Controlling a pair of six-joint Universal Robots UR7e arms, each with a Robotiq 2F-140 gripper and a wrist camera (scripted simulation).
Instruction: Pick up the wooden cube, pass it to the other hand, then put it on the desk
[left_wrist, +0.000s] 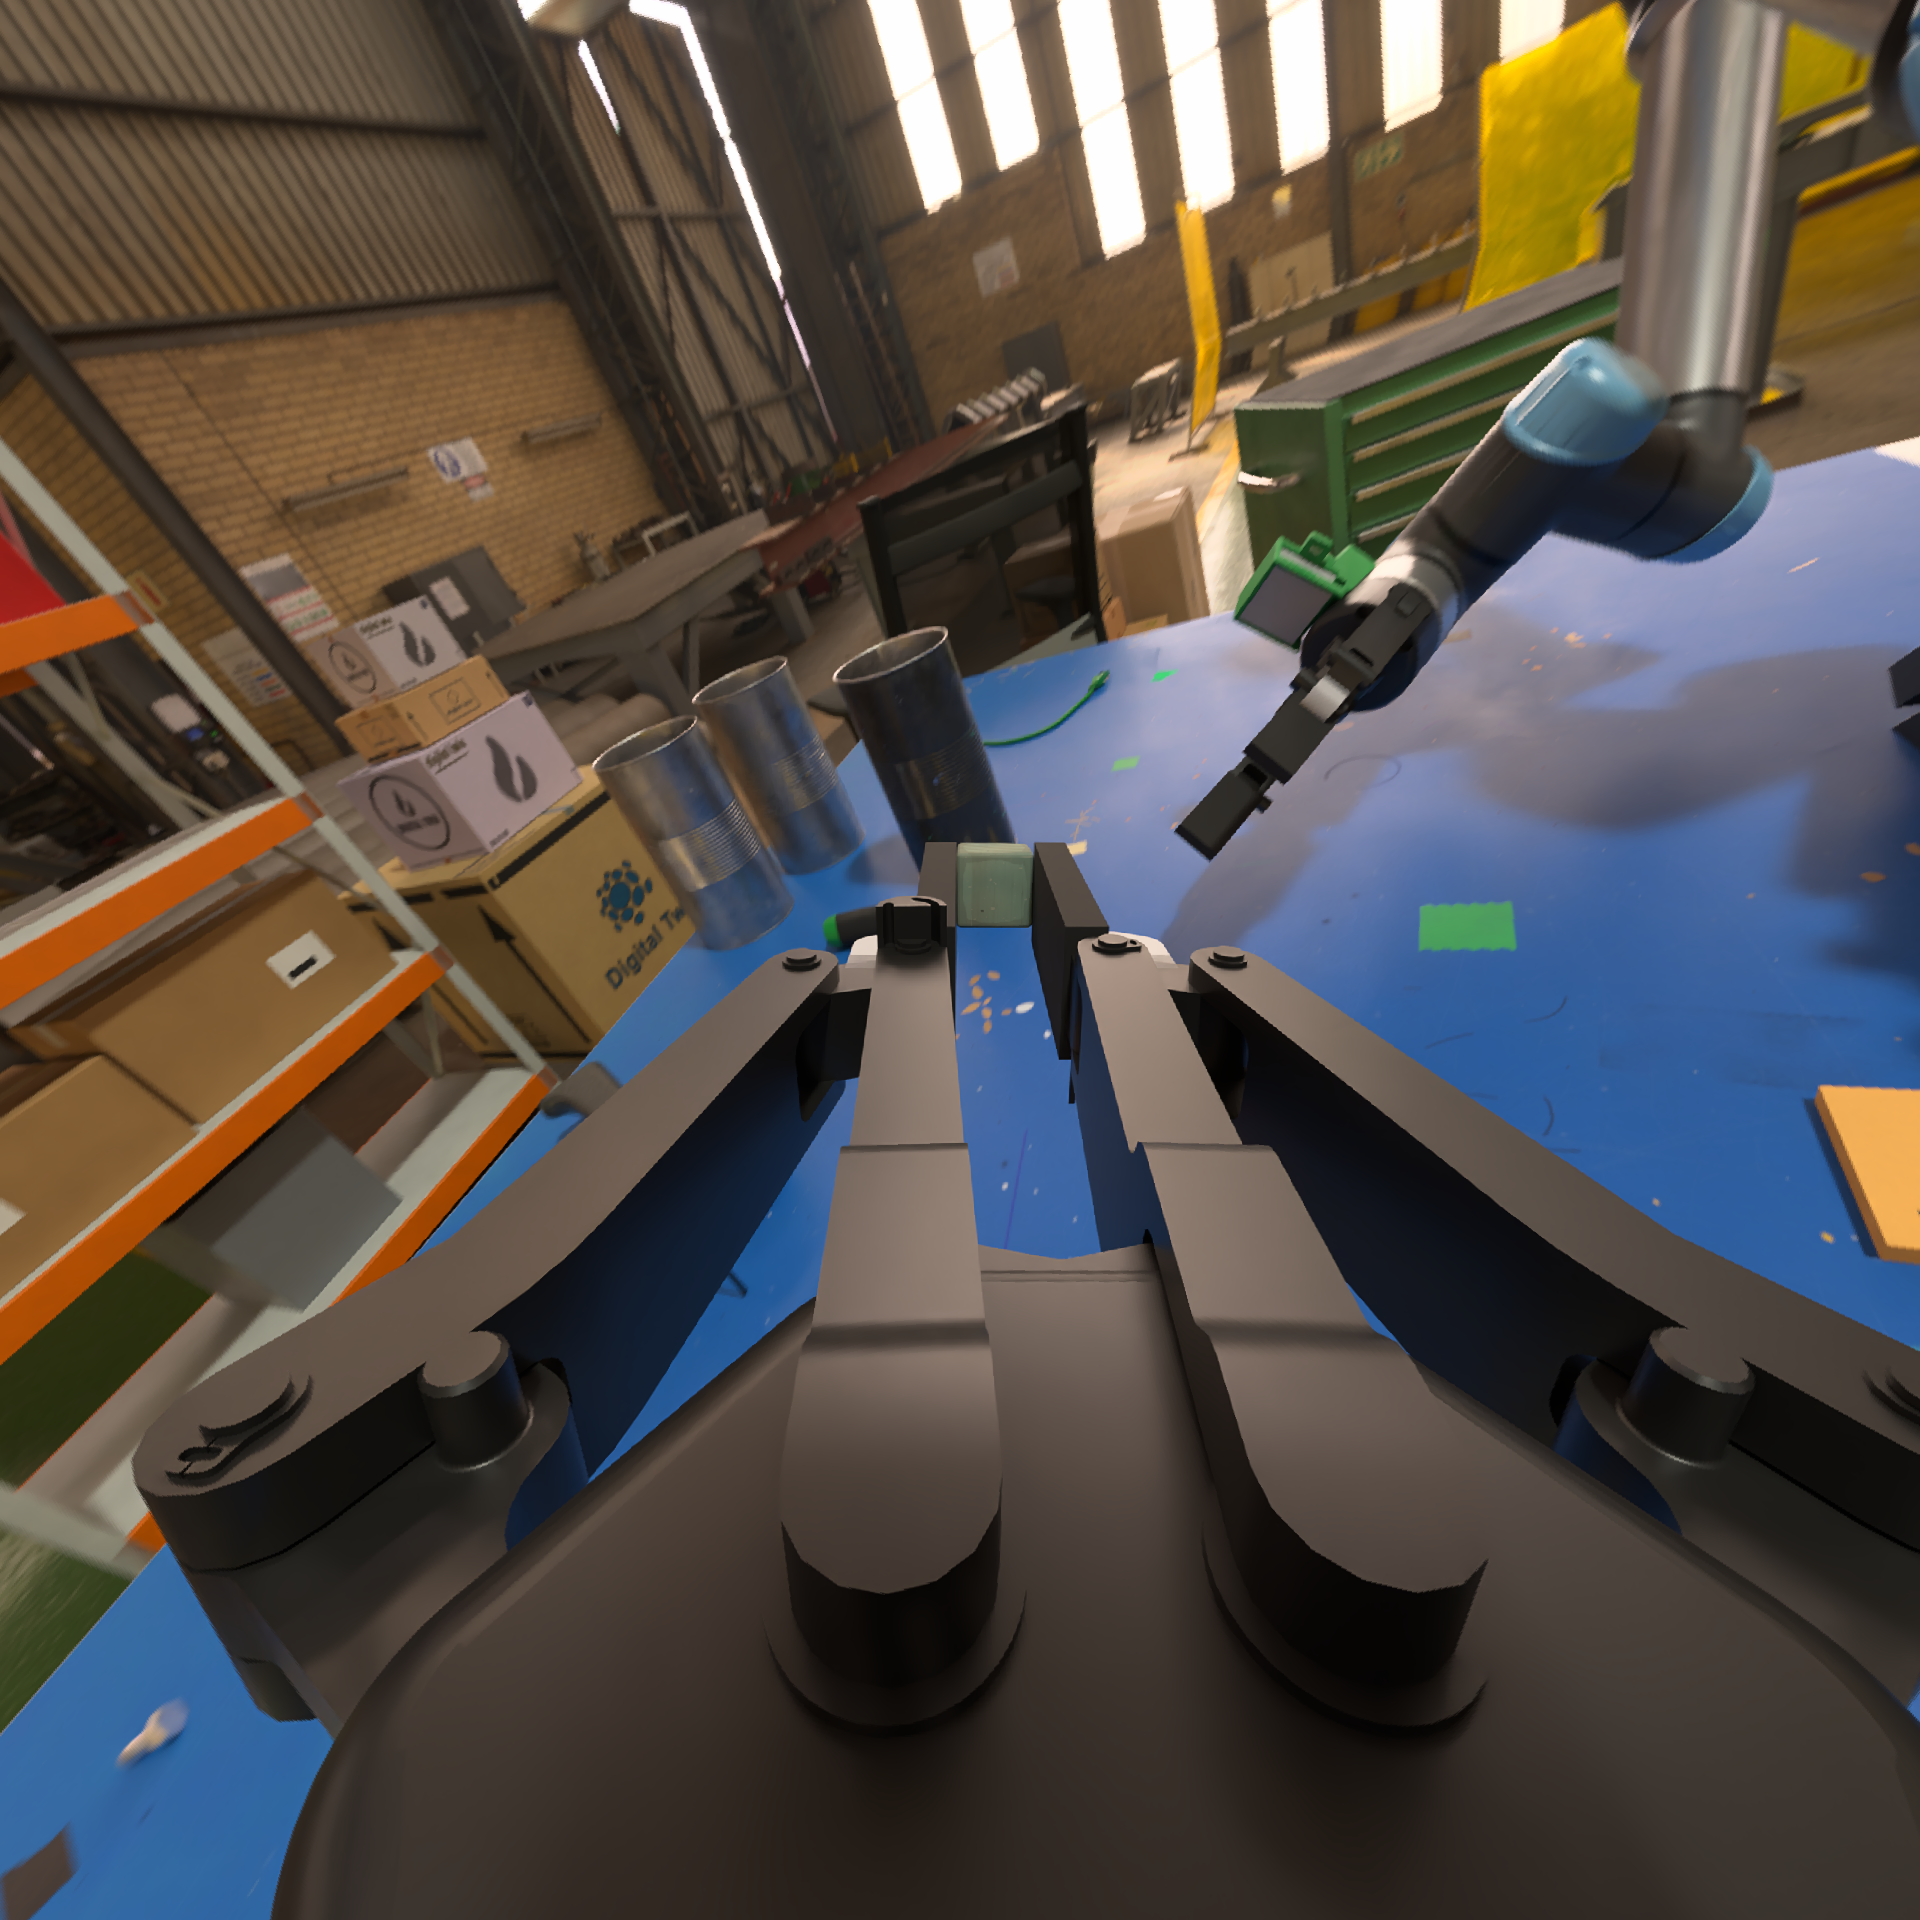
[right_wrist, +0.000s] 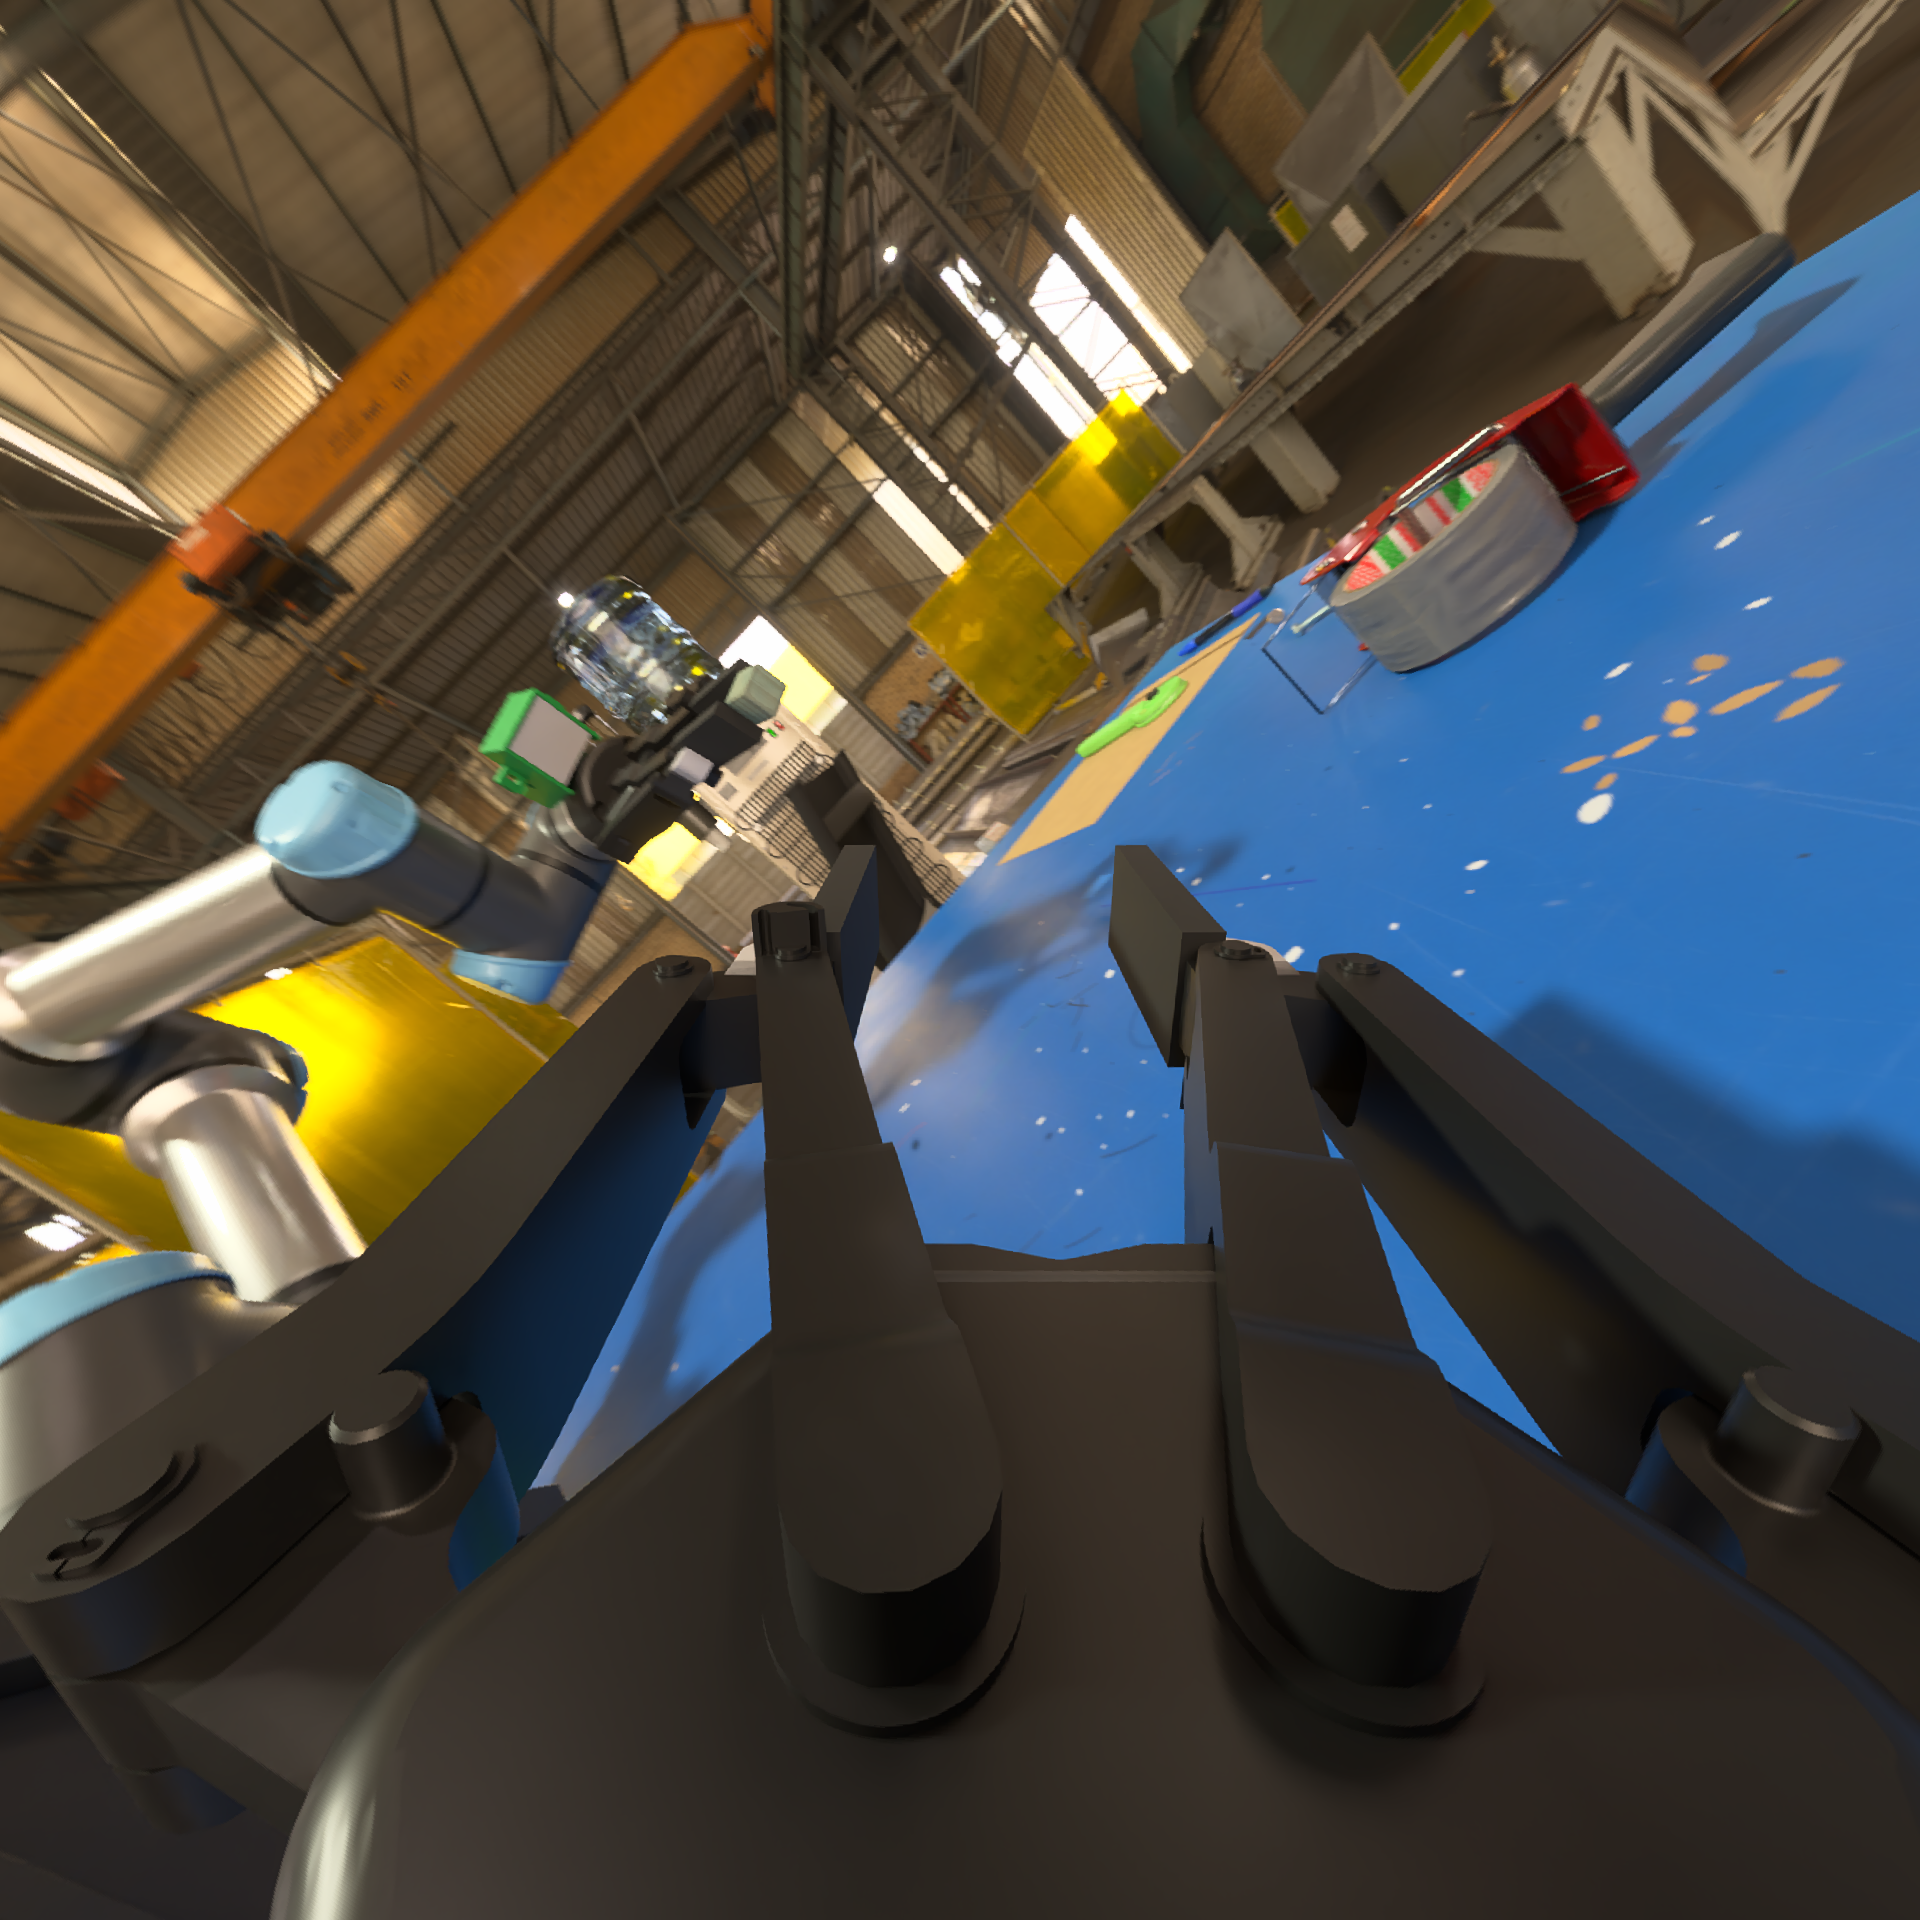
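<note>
Between the fingertips of the left gripper (left_wrist: 995, 883), raised above the blue desk (left_wrist: 1558, 1039), sits the cube (left_wrist: 993, 884), pale green-grey on its visible face, with both pads pressed against its sides. Just beyond it on the desk stand three metal cans (left_wrist: 774, 790) in a row near the edge, two bright and one dark, and a green cable (left_wrist: 1044, 712) lies past them. To the right a green square patch (left_wrist: 1466, 926) marks the desktop, and an orange board (left_wrist: 1875, 1164) lies at the frame's edge. Farther off, the right gripper (left_wrist: 1262, 774) hangs over the desk, pointing down toward the cube and well apart from it. In its own view, the right gripper (right_wrist: 992, 904) has its fingers spread with nothing between them. Beyond it, on the desk, a grey tape roll (right_wrist: 1460, 582) leans against a red box (right_wrist: 1569, 442).
</note>
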